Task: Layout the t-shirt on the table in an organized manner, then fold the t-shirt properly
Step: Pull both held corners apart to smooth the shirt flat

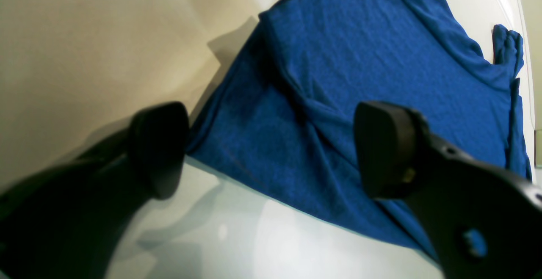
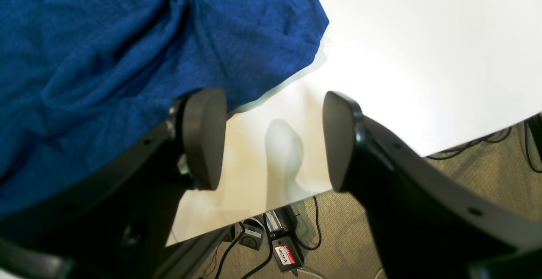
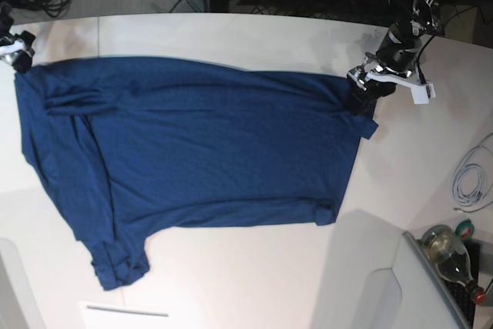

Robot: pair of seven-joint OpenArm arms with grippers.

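Overall, the t-shirt [image 3: 200, 152] is soft, thin, plain navy knit, spread nearly flat on the smooth white table [image 3: 254, 283], with light wrinkles and one bunched sleeve toward the near-left corner. Its long axis runs left to right across the surface. The left gripper [image 1: 271, 147] hovers with fingers spread over one far corner; the right gripper [image 2: 273, 137] is likewise spread, empty, at the far-left edge.

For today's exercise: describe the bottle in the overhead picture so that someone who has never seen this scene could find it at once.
Start from the big white table with the blue t-shirt spread across it. Go to the picture's lower right corner, beyond the table's edge. There the bottle lies tilted: clear glass with a red cap, beside a coiled white cable, and the only glass thing in view.
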